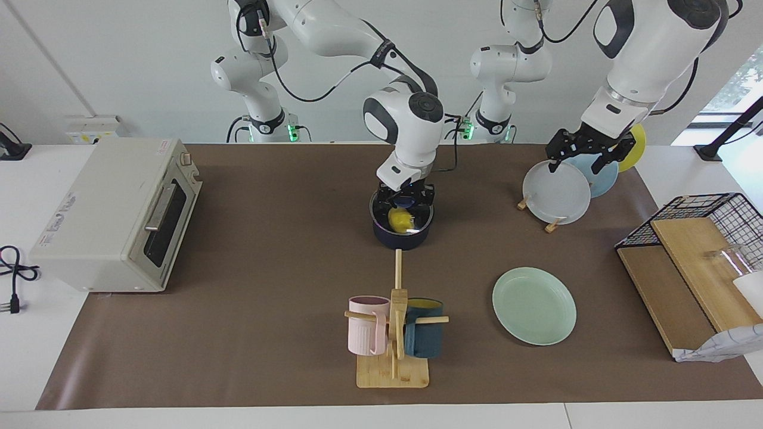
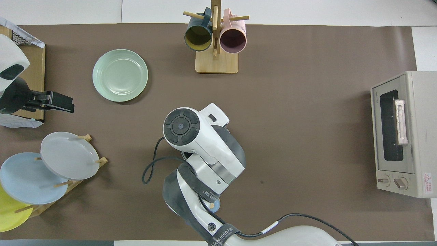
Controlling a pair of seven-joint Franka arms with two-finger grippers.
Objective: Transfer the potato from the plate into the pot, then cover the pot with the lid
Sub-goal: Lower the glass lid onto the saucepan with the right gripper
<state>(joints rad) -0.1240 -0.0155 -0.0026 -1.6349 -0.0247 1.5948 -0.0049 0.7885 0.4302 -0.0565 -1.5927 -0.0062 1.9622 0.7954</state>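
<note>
The dark blue pot [image 1: 400,240] stands mid-table, toward the robots. The yellow potato [image 1: 400,220] lies inside it, seen through the clear glass lid [image 1: 421,221]. My right gripper [image 1: 406,201] is shut on the lid's knob and holds the lid at the pot's rim; I cannot tell whether it rests there. In the overhead view the right arm hides pot, lid and potato. The mint-green plate [image 1: 534,305] [image 2: 120,75] lies bare, farther from the robots, toward the left arm's end. My left gripper [image 1: 587,159] [image 2: 58,101] hangs open and holds nothing, beside the plate rack, on its side farther from the robots.
A rack [image 1: 557,192] with grey, light blue and yellow plates stands beside the left gripper, nearer the robots. A wire basket with wooden boards [image 1: 691,262] sits at that end. A mug tree [image 1: 393,333] stands farther out than the pot. A toaster oven [image 1: 119,214] occupies the right arm's end.
</note>
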